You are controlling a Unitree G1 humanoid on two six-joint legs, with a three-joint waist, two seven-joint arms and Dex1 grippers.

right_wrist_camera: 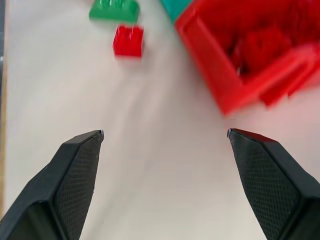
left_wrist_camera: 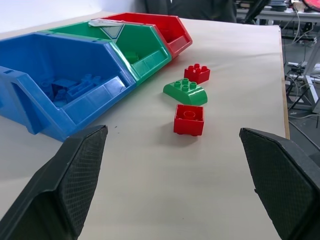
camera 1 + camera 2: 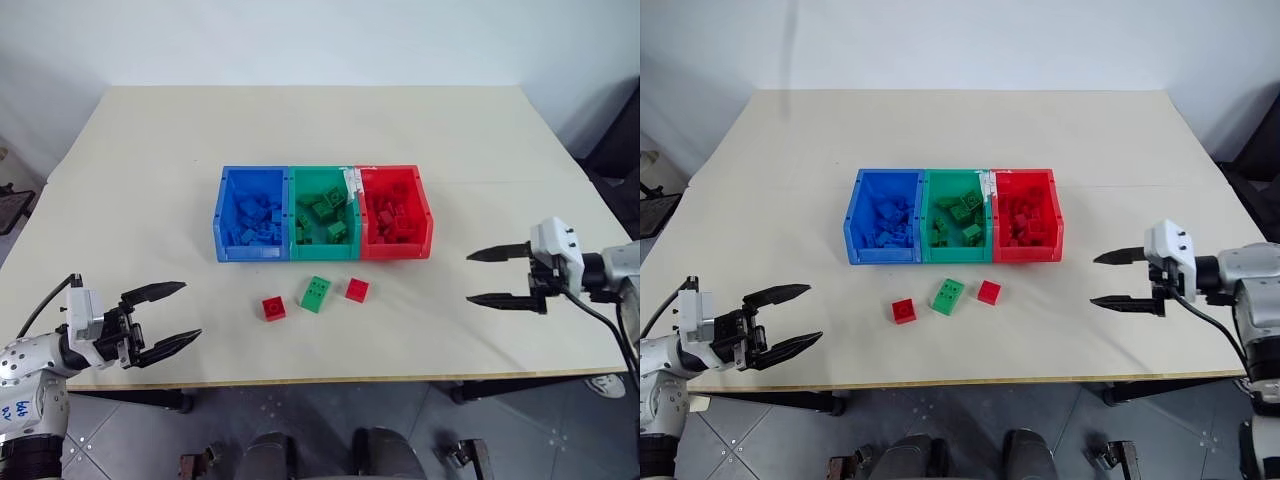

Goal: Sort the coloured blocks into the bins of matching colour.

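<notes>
Three bins stand joined in a row at the table's middle: blue [image 3: 250,252], green [image 3: 325,252] and red [image 3: 395,248], each holding several bricks of its own colour. On the table in front of them lie a red block [image 3: 274,308], a green block [image 3: 316,293] and another red block [image 3: 357,290]. My left gripper [image 3: 192,310] hovers open near the front left edge, pointing toward the blocks with nothing between its fingers. At the right side, my right gripper [image 3: 468,278] is open and empty, level with the red bin's front and well apart from it.
The beige table [image 3: 150,150] has its front edge close under both grippers. A white strip [image 3: 350,180] lies across the rim between the green and red bins. Dark furniture [image 3: 615,150] stands off the table's right side.
</notes>
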